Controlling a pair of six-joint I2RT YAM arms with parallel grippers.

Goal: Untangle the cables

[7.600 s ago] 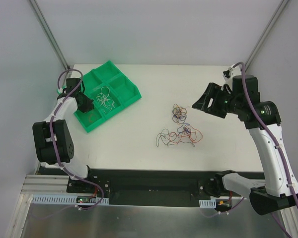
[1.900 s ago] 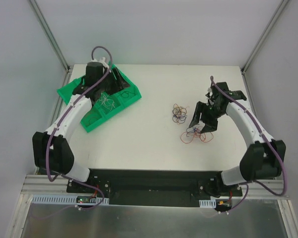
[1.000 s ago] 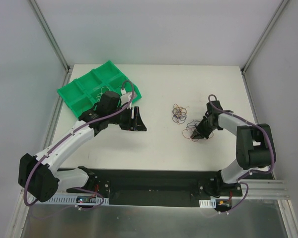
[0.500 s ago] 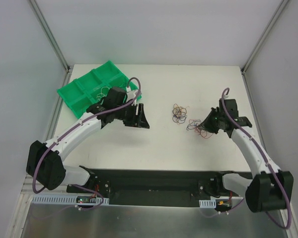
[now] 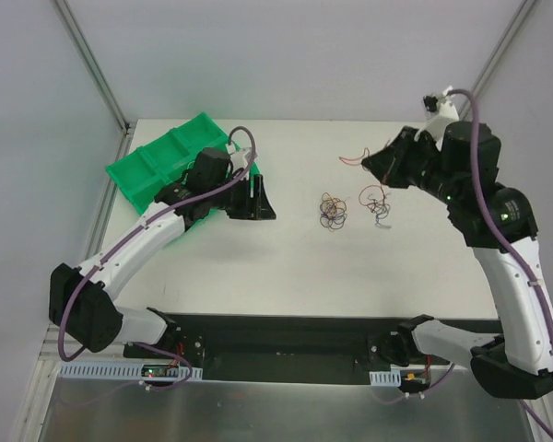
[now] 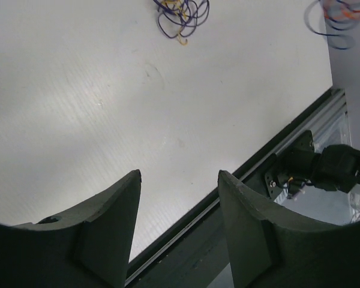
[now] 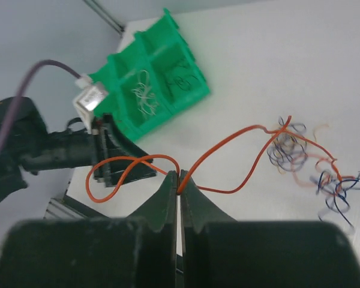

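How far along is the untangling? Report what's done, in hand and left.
Done: a white wire and a dark wire lie in separate compartments of the green tray. In hand: the right gripper is shut on an orange wire whose far end runs into a clump. Left: that clump and a second clump beside it; the left gripper is open, empty.

The tray [image 5: 152, 166] is bright green and the table [image 5: 258, 267] plain white. The orange wire [image 7: 228, 157] meets a clump [image 7: 291, 150] of dark blue, brown and orange. White wires [image 7: 143, 93] show against the green. The right gripper [image 7: 179, 177] and left gripper [image 6: 179, 177] are dull black, the arms [image 5: 511, 276] white and black, with a purple cable [image 7: 25, 77].
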